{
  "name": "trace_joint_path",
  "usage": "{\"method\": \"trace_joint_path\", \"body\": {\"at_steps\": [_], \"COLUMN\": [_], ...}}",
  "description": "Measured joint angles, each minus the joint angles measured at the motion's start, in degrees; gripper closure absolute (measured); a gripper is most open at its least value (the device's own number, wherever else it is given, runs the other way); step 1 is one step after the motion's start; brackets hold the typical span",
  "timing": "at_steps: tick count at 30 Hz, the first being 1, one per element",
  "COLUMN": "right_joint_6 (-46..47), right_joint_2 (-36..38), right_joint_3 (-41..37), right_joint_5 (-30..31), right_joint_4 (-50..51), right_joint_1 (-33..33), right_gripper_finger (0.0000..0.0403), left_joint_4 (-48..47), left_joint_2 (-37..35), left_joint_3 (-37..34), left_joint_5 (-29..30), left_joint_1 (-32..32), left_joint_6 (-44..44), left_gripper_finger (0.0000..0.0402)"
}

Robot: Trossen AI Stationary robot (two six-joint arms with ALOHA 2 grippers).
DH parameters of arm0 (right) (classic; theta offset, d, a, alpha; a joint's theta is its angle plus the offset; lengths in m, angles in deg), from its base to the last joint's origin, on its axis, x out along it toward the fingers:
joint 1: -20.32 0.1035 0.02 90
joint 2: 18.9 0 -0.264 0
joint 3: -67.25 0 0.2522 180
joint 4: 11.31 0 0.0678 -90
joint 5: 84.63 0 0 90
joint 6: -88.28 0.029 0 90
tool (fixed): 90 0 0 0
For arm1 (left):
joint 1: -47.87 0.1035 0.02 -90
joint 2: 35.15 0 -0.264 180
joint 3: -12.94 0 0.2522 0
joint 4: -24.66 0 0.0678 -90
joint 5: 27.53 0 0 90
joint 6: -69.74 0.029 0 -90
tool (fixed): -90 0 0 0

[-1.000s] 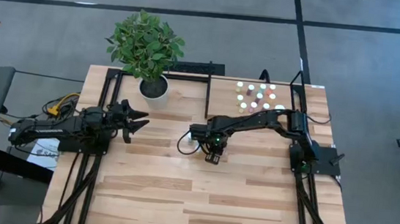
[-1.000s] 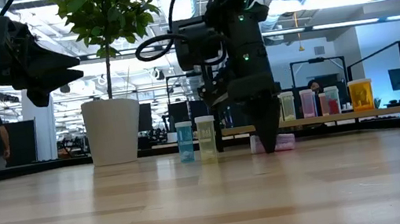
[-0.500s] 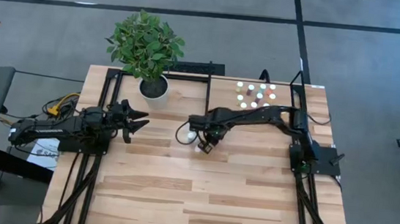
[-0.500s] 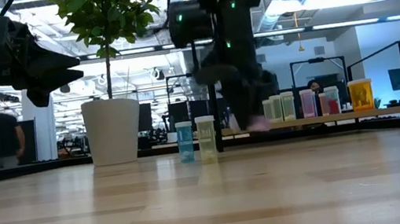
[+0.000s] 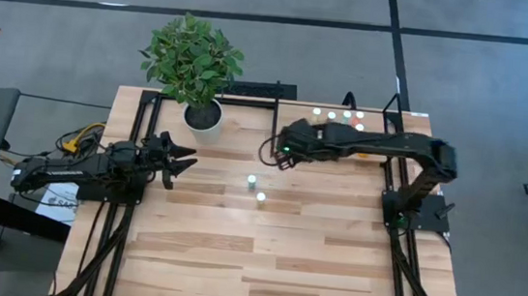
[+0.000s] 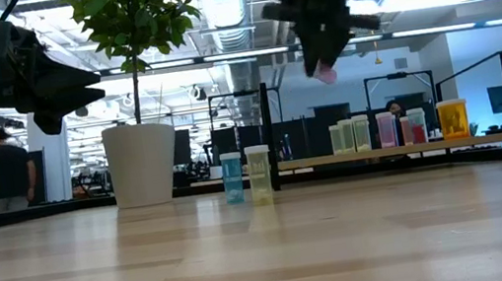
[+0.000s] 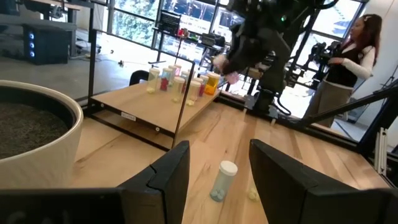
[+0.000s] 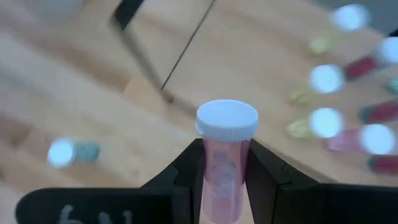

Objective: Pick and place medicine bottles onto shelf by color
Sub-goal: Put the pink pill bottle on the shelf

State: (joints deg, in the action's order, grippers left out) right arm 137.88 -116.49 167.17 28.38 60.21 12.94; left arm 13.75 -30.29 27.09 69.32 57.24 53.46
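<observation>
My right gripper [image 5: 285, 153] is shut on a pink medicine bottle with a white cap [image 8: 226, 155], high above the table near the shelf's left bar; the bottle also shows in the low view [image 6: 325, 73]. The shelf [image 5: 366, 148], a light-wood board in black bars at the far right, carries several bottles [image 5: 337, 117] standing on their bases. Two more bottles stand on the tabletop, a bluish one [image 6: 232, 176] and a yellowish one [image 6: 259, 172]. My left gripper [image 5: 185, 160] is open and empty at the table's left. My right gripper pinches the pink bottle's body [image 8: 224, 171] just below the cap between its two fingers [image 8: 186, 171], one on each side. The bottle lies across the fingers, and its white cap [image 8: 227, 119] sticks out on one side of them. It is lifted clear of the table.
A white plant pot [image 5: 203, 115] with a leafy plant stands at the far left of the shelf frame. A thin black bar [image 5: 276, 120] marks the shelf's left side. People show in the room behind the table.
My right gripper has risen from the table's middle with the pink bottle and gone toward the far edge and the shelf. The bottle, which was down at the tabletop, is now lifted clear. The two standing bottles have stayed in place.
</observation>
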Motion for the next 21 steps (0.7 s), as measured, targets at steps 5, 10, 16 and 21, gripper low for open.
{"method": "trace_joint_path", "body": {"at_steps": [5,10,16,21], "right_joint_6": [8.3,17.9,31.0,38.7], "right_joint_2": [6.1,8.4,8.3,8.2], "right_joint_3": [-9.2,-17.2,-21.2,-22.0], "right_joint_5": [9.5,16.4,22.9,28.5], "right_joint_4": [-6.1,-10.7,-11.5,-11.5], "right_joint_1": [1.6,4.2,8.6,12.7], "right_gripper_finger": [0.0299,0.0299,0.03,0.03], "left_joint_4": [0.0,0.0,0.0,0.0], "left_joint_2": [0.0,0.0,0.0,0.0], "left_joint_3": [0.0,0.0,0.0,0.0], "left_joint_5": [0.0,0.0,0.0,0.0], "left_joint_1": [0.0,0.0,0.0,0.0], "left_joint_6": [0.0,0.0,0.0,0.0], "left_gripper_finger": [0.0248,0.0248,0.0248,0.0248]}}
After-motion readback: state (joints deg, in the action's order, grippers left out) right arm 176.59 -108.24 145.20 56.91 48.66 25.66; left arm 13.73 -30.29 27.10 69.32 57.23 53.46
